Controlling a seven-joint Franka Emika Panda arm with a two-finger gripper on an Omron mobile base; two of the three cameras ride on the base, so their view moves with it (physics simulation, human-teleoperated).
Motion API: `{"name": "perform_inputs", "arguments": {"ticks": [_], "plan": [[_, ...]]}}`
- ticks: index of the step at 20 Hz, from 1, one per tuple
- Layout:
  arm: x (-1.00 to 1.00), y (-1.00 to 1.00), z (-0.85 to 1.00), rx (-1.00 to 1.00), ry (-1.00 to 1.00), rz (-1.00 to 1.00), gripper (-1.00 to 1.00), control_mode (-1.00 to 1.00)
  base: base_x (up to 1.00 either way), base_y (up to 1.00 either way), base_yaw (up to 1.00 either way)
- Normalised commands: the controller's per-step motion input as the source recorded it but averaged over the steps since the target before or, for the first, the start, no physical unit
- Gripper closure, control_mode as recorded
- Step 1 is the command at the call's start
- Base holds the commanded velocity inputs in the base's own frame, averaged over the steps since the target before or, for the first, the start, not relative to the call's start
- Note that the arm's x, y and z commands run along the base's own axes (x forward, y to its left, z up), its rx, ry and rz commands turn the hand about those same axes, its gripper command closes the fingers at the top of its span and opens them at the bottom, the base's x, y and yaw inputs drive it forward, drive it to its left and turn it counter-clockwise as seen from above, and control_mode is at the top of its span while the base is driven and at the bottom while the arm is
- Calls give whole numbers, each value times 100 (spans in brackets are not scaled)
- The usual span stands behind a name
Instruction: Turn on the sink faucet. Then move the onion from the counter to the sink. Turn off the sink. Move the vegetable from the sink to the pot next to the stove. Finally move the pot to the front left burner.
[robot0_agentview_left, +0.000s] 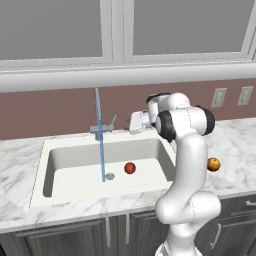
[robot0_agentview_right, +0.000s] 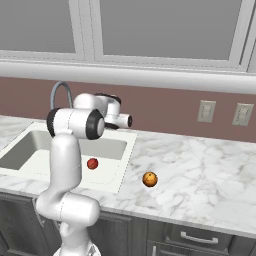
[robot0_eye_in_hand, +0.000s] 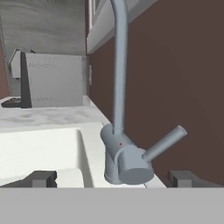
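The sink faucet (robot0_agentview_left: 97, 107) is running: a thin blue stream drops from its spout to the floor of the sink (robot0_agentview_left: 75, 155) beside the drain (robot0_agentview_left: 109, 176). The red onion (robot0_agentview_left: 130, 168) lies on the basin floor right of the stream, also seen as a red ball (robot0_agentview_right: 92, 163). My gripper (robot0_agentview_left: 133, 123) hovers over the back of the counter (robot0_agentview_left: 235, 145), just right of the faucet lever (robot0_agentview_left: 113, 121) and pointing at it. In the hand view the gripper (robot0_eye_in_hand: 113, 178) is open, with the faucet base (robot0_eye_in_hand: 127, 164) and lever (robot0_eye_in_hand: 164, 142) close ahead and untouched. Pot and stove are out of view.
An orange ball with dark stripes (robot0_agentview_left: 213, 164) sits on the counter right of the sink, near the front edge (robot0_agentview_right: 149, 179). Wall outlets (robot0_agentview_right: 205, 112) are behind it. A grey boxy appliance (robot0_eye_in_hand: 52, 81) stands on the counter beyond the sink.
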Motion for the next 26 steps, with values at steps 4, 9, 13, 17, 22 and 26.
{"name": "perform_inputs", "arguments": {"ticks": [4, 9, 13, 17, 22, 26], "plan": [[15, 3, -9, 0, 0, -1, -100, -100, 0, 0, 0], [10, 8, -1, 0, 0, 0, -100, -100, 0, 0, 0], [10, 15, 0, 0, 0, 0, -100, -100, 0, 0, 0], [14, 15, 0, 0, 0, 0, -100, -100, 0, 0, 0], [17, 12, 0, 0, 0, 0, -100, -100, 0, 0, 0], [16, 9, -1, 0, 0, 0, -100, -100, 0, 0, 0]]}}
